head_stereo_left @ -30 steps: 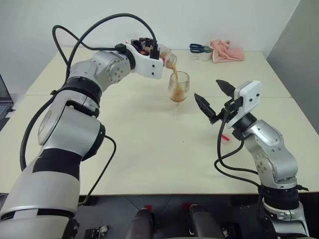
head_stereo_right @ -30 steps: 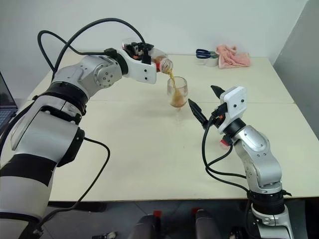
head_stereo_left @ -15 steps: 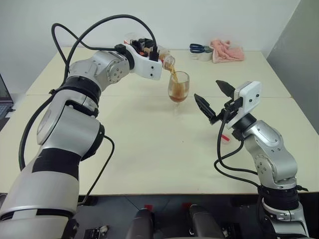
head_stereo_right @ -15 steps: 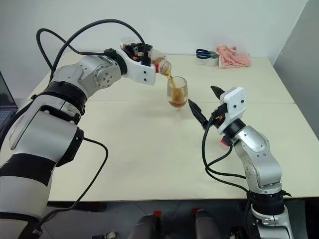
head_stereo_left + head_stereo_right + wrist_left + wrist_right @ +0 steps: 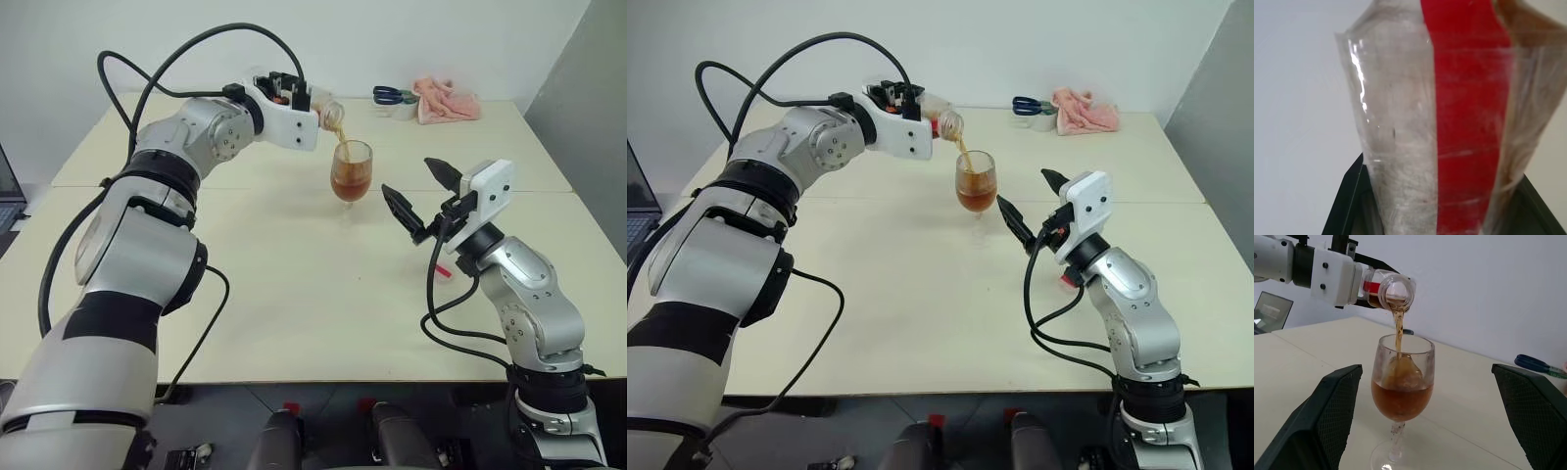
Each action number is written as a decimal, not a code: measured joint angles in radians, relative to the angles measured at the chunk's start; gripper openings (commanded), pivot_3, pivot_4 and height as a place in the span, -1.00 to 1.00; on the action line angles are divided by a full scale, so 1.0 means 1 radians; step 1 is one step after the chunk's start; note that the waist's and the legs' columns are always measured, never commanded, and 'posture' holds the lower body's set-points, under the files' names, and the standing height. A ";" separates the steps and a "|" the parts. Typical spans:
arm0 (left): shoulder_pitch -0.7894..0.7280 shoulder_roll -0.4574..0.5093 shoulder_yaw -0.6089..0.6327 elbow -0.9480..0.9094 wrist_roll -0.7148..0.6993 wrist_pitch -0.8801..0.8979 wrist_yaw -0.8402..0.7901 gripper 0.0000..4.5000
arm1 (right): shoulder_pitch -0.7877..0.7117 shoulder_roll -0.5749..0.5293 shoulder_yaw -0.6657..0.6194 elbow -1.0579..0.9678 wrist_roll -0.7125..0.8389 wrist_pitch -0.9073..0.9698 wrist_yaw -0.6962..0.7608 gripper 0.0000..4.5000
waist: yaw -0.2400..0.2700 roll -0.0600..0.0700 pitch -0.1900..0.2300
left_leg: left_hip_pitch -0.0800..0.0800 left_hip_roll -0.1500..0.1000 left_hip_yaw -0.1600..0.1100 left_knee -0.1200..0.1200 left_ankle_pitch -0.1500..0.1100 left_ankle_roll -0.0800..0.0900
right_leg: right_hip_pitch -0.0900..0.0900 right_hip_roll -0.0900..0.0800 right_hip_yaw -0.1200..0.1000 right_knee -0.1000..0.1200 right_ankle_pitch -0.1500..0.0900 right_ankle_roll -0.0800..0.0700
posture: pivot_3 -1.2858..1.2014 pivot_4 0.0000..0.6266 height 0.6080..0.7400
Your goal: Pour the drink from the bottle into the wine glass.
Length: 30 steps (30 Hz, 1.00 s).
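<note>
Drink (image 5: 1400, 399) streams from the bottle (image 5: 1388, 291) we tip over the wine glass (image 5: 352, 174), which stands mid-surface (image 5: 294, 294). Our left end effector (image 5: 315, 105) is clamped on the bottle; our right end effector (image 5: 416, 194) hangs beside the glass, spread wide, holding nothing.

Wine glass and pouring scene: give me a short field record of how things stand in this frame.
bottle: tipped, cap off, held in the left gripper, mouth above the glass
drink: amber stream falling into the bowl
wine glass: upright on the table, roughly half full
right gripper: open, beside the glass, not touching it
far edge: pink cloth, scissors
</note>
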 measured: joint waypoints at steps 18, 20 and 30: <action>0.089 -0.115 0.375 -0.030 -0.452 0.184 -0.308 -0.22 | -0.031 0.001 0.006 0.000 0.029 0.017 0.025 1.00 | -0.005 0.000 0.000 | 0.000 0.000 0.000 0.001 0.000 0.000 | 0.000 0.000 0.000 0.001 0.000 0.000 | 0.03 -0.52 1.00; 0.130 -0.133 0.444 -0.064 -0.532 0.243 -0.316 -0.22 | -0.030 -0.035 0.013 -0.013 0.071 0.050 0.074 1.00 | -0.007 0.000 0.000 | 0.000 0.000 0.000 0.001 0.000 0.000 | 0.000 0.000 0.000 0.001 0.000 0.000 | 0.03 -0.52 1.00; 0.451 -0.148 0.647 -0.445 -0.736 0.448 -0.119 -0.22 | 0.153 -0.234 0.038 -0.136 0.202 0.085 0.356 1.00 | -0.010 0.001 -0.001 | 0.002 0.001 -0.001 0.002 0.000 0.000 | 0.001 -0.001 0.000 0.002 0.000 0.000 | 0.03 -0.52 1.00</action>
